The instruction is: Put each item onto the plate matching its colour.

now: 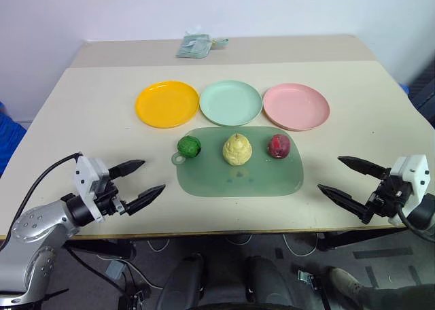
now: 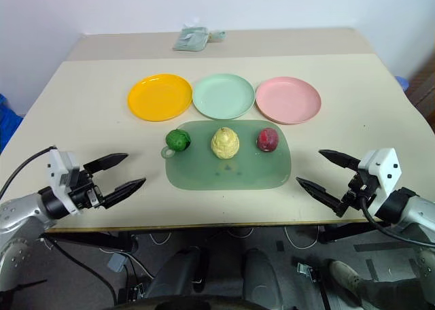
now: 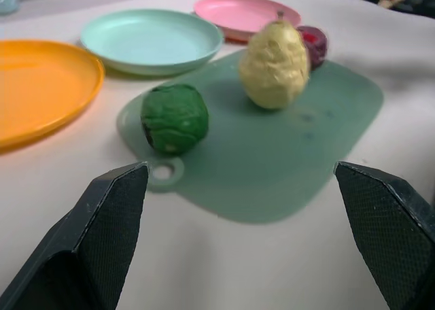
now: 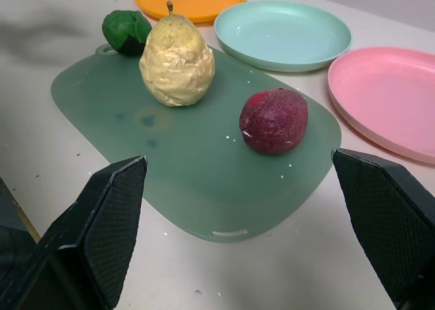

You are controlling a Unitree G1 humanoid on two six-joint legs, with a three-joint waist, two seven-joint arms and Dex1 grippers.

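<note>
- Nearest, at about 8 o'clock of the bench (image 1: 81, 119), the left pincer (image 1: 139, 182) hovers with its two black fingers spread wide, holding nothing.
- At about 4 o'clock the right pincer (image 1: 345, 177) hovers likewise, fingers spread and empty, aimed inward toward the middle.
- Between them, at the centre, lies a translucent green cutting mat (image 1: 238, 177); nothing stands between either pincer and it.
- Along the mat's far edge sit three toy fruits, well apart: the green bumpy ball (image 1: 189, 146) at 10 o'clock of the mat, by its small handle loop; the pale yellow pear (image 1: 237, 149) at 12 o'clock, upright; the dark red fruit (image 1: 279, 146) at 2 o'clock.
- Just beyond the mat stand three plates in a row: orange-yellow plate (image 1: 166, 104) at 11 o'clock, mint green plate (image 1: 230, 102) at 12, pink plate (image 1: 296, 106) at 1.
- Farthest, at 12 o'clock near the bench's back edge, lies a crumpled pale green wad (image 1: 197, 45).
</note>
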